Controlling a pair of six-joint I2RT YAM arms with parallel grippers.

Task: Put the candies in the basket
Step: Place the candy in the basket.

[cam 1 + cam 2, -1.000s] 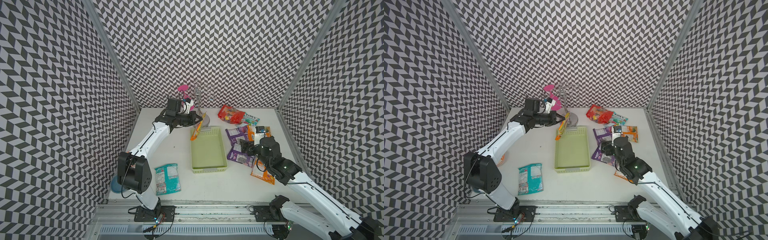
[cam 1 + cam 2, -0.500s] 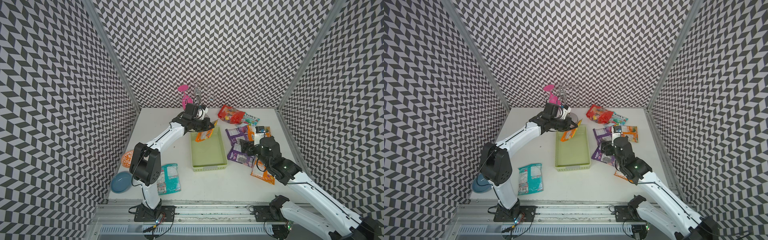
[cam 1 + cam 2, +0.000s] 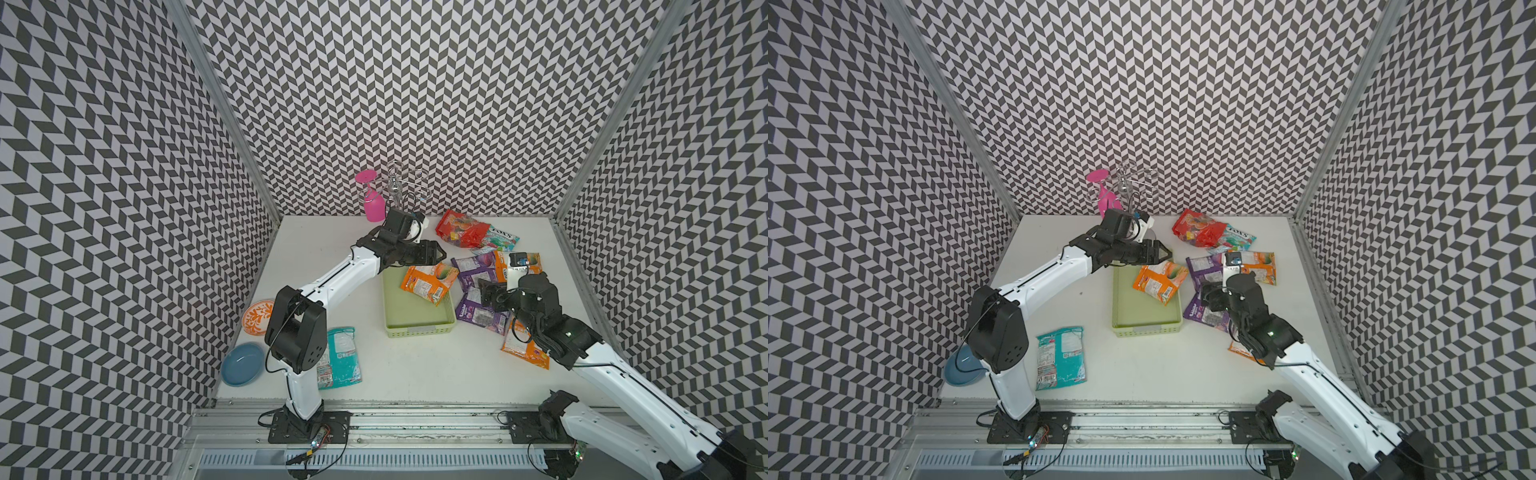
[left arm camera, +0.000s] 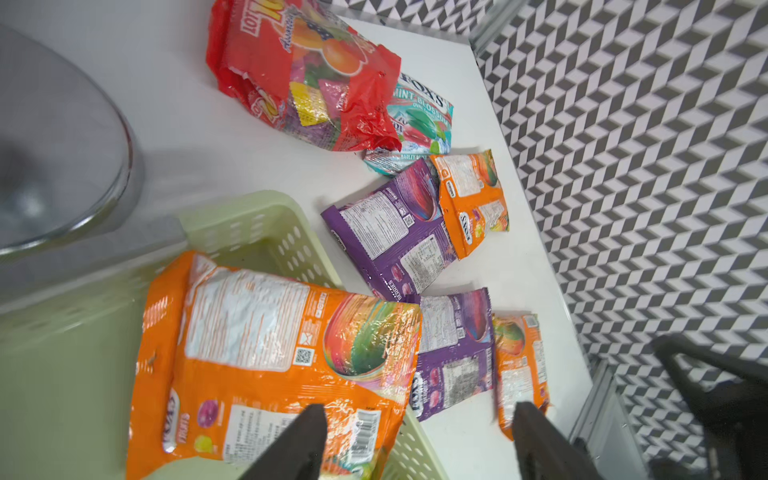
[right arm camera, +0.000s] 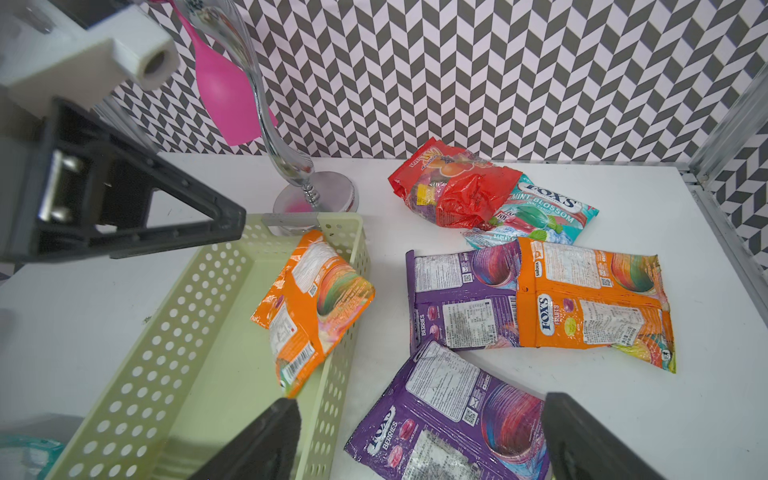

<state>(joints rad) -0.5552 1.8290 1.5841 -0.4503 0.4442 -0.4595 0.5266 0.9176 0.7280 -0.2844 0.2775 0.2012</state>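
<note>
My left gripper (image 3: 437,254) (image 4: 415,415) is open above the far end of the pale-green basket (image 3: 415,330) (image 5: 166,340). Below it an orange candy bag (image 3: 428,282) (image 4: 270,353) lies free in the basket, tilted against the right rim. To the basket's right my right gripper (image 3: 484,291) (image 5: 419,405) hangs open over a purple bag (image 5: 453,419) on the table. More candies lie there: a red bag (image 3: 463,228), a teal mint bag (image 3: 500,239), a second purple bag (image 3: 473,268) and orange bags (image 5: 590,303) (image 3: 523,351). A teal bag (image 3: 340,357) lies by the left arm's base.
A chrome glass rack (image 3: 399,187) with a pink glass (image 3: 372,203) stands at the back, just behind the left wrist. An orange-and-white plate (image 3: 255,318) and a blue bowl (image 3: 243,363) sit at the table's left edge. Patterned walls close three sides.
The left arm swung right from the basket's far-left corner to over the basket with the orange bag, then opened. The bag now lies in the basket. The right arm stayed still.
</note>
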